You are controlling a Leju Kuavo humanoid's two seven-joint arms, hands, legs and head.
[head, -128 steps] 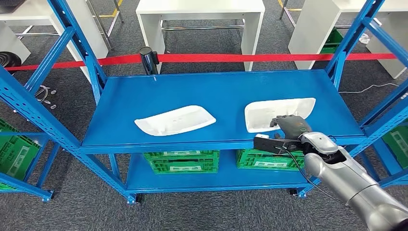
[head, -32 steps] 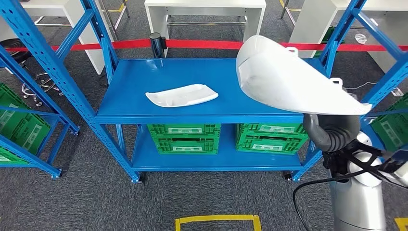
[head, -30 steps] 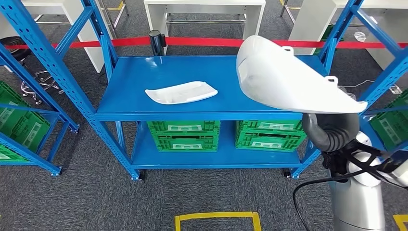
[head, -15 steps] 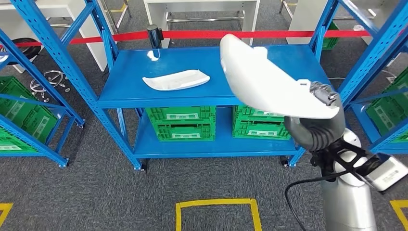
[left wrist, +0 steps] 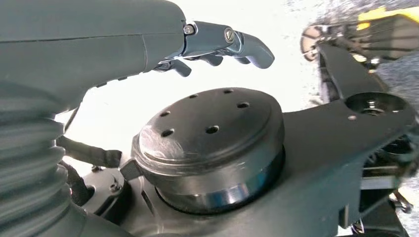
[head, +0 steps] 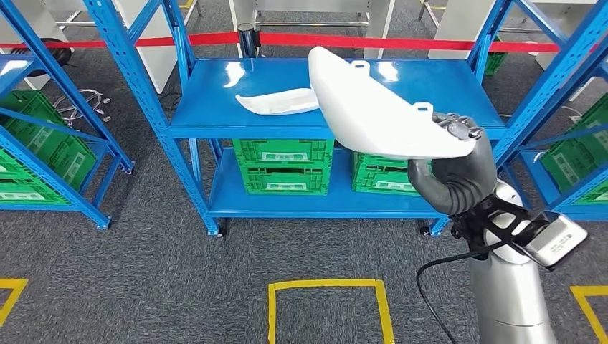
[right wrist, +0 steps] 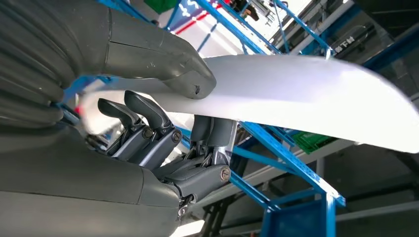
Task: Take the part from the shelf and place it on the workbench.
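My right hand [head: 455,172] grips a large white moulded part [head: 373,107] by its near edge and holds it up in the air in front of the blue shelf [head: 251,132], well above the floor. In the right wrist view the thumb [right wrist: 163,64] lies on top of the part [right wrist: 306,94] and the fingers [right wrist: 148,128] curl beneath it. A second white part [head: 276,102] lies on the shelf's top deck, to the left of the held one. My left hand [left wrist: 148,44] holds nothing, its fingers [left wrist: 232,42] stretched out.
Green crates [head: 283,165] stand on the shelf's lower deck. Blue racks rise at the left [head: 43,107] and right [head: 559,86]. Red barrier tape [head: 323,39] runs behind the shelf. A yellow square [head: 330,308] marks the grey carpet in front.
The part lay on the shelf under my right hand at first; now that hand holds it in the air. The camera has backed off and shifted, so the shelf looks smaller and farther.
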